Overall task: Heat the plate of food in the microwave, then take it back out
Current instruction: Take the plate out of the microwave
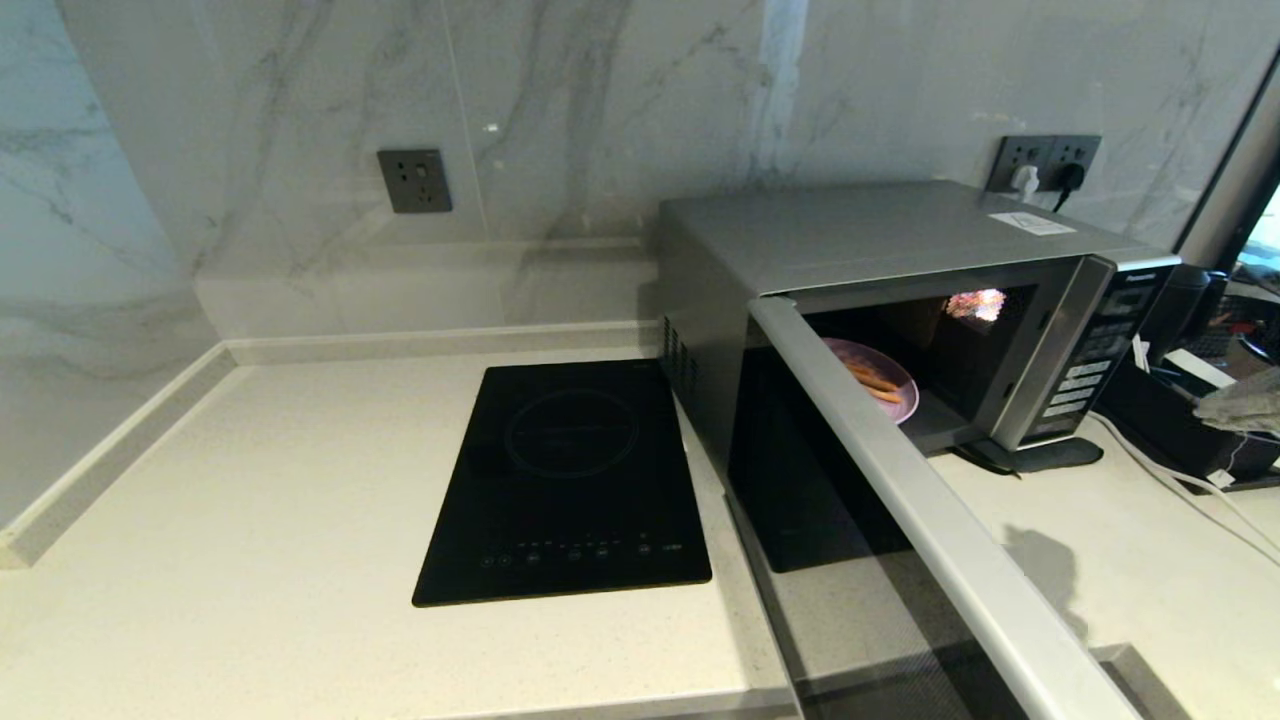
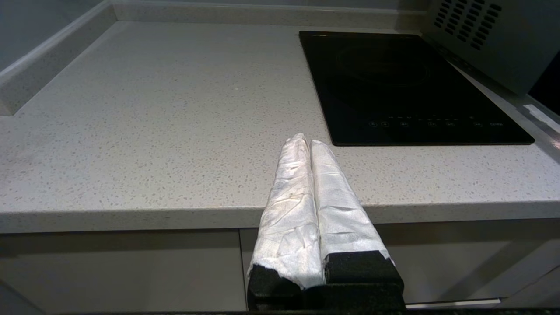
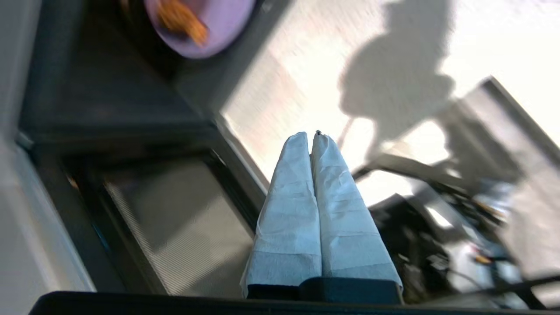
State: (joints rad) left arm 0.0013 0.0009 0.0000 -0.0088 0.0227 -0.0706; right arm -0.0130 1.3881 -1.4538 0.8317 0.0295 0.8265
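The silver-grey microwave (image 1: pixel 900 240) stands at the back right of the counter. Its dark glass door (image 1: pixel 900 470) is swung wide open toward me. The lilac plate of food (image 1: pixel 885 385) sits inside the cavity, half hidden behind the door's top edge. In the right wrist view the plate (image 3: pixel 210 26) shows with orange fries on it. My right gripper (image 3: pixel 309 134) is shut and empty, hovering over the counter just right of the open door, clear of the plate. My left gripper (image 2: pixel 305 140) is shut and empty, parked above the counter's front edge, left of the hob.
A flat black induction hob (image 1: pixel 570 480) lies in the counter left of the microwave. Dark boxes and white cables (image 1: pixel 1190 420) crowd the counter to the microwave's right. The open door juts out past the counter's front edge. Wall sockets sit behind.
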